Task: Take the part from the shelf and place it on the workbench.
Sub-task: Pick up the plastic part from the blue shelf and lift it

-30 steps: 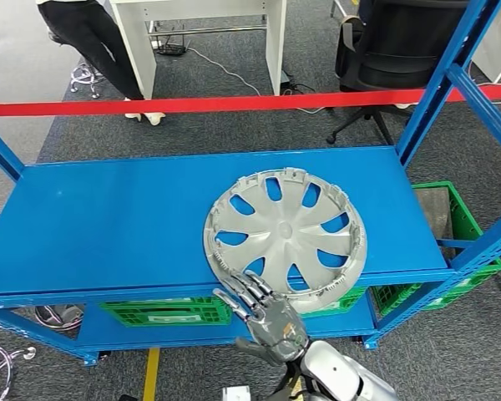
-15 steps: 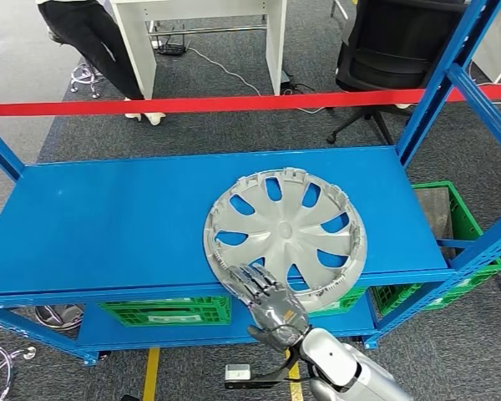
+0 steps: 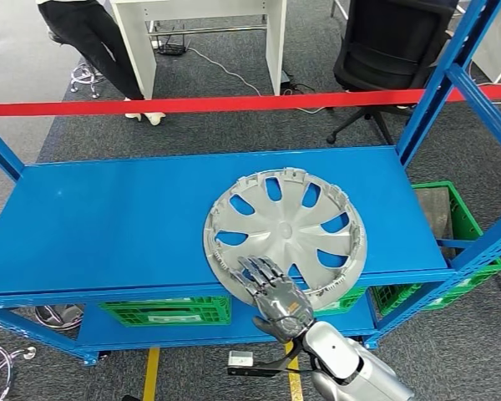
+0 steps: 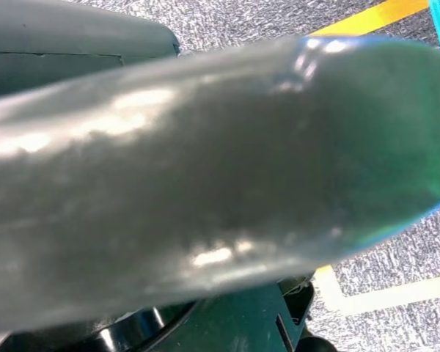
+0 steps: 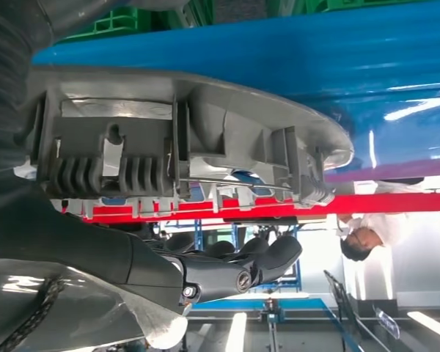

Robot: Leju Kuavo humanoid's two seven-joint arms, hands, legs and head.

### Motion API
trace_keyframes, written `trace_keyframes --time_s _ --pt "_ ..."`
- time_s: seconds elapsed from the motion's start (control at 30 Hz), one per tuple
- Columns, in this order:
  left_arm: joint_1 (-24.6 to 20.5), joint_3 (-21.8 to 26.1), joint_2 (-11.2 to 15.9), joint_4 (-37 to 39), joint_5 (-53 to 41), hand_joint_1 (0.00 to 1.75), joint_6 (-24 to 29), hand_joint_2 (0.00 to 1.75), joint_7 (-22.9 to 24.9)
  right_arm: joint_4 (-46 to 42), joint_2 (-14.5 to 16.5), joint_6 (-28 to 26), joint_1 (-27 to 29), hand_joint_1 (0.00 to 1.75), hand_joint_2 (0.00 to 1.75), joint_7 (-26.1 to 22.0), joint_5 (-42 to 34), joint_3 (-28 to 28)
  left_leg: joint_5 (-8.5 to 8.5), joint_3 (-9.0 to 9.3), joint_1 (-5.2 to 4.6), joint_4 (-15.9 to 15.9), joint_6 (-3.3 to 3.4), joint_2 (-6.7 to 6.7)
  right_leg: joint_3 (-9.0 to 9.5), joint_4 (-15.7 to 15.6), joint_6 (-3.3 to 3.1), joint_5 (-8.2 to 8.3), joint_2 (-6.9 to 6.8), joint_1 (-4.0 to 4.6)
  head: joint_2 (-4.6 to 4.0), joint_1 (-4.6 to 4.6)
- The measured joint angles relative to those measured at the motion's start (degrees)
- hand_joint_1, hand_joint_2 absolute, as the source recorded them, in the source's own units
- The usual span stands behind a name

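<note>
Reaching up from below in the head view, the right hand is seen at the near rim of the grey wheel cover, its silver forearm angled in from the lower right. The back of the hand is turned upward, and its fingers are stretched forward and slightly spread over the cover's near edge. The thumb is set lower, below the front lip of the blue shelf.

In the right wrist view, the ribbed rim of the wheel cover is seen close up, with dark fingers lying a little apart from it, so no closed grip is shown; the hand is spread and nothing is yet clasped.

The wheel cover lies flat on the middle deck of the shelf, right of centre, with its near edge overhanging the front lip. Green crates are seen on the level beneath.

The left wrist view is blurred, and the state of the left hand cannot be told.
</note>
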Motion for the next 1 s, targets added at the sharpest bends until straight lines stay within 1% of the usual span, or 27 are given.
trace_keyframes --time_s 0.33,0.6,1.0 --pt "0.0 0.0 0.0 0.0 -0.1 0.0 0.0 0.0 0.0 -1.6 0.1 0.2 0.0 0.0 1.75 0.3 0.0 -1.7 0.0 0.0 0.0 0.0 0.0 0.0 0.0 0.0 0.0 0.0 0.0 0.0 0.0 0.0" --pt "0.1 0.0 0.1 0.0 -0.1 0.0 0.1 0.0 0.0 -2.1 0.2 3.9 -0.1 0.0 1.75 1.4 0.6 -2.9 0.0 -0.01 0.0 0.0 0.0 0.0 0.0 0.0 0.0 0.0 0.0 0.0 0.0 0.0" --pt "0.2 0.0 0.2 0.0 -0.1 0.0 0.1 0.0 0.0 -2.1 0.2 4.5 -0.2 0.0 1.75 1.8 0.8 -3.0 0.0 -0.01 0.0 0.0 0.0 0.0 0.0 0.0 0.0 0.0 0.0 0.0 0.0 -0.01"
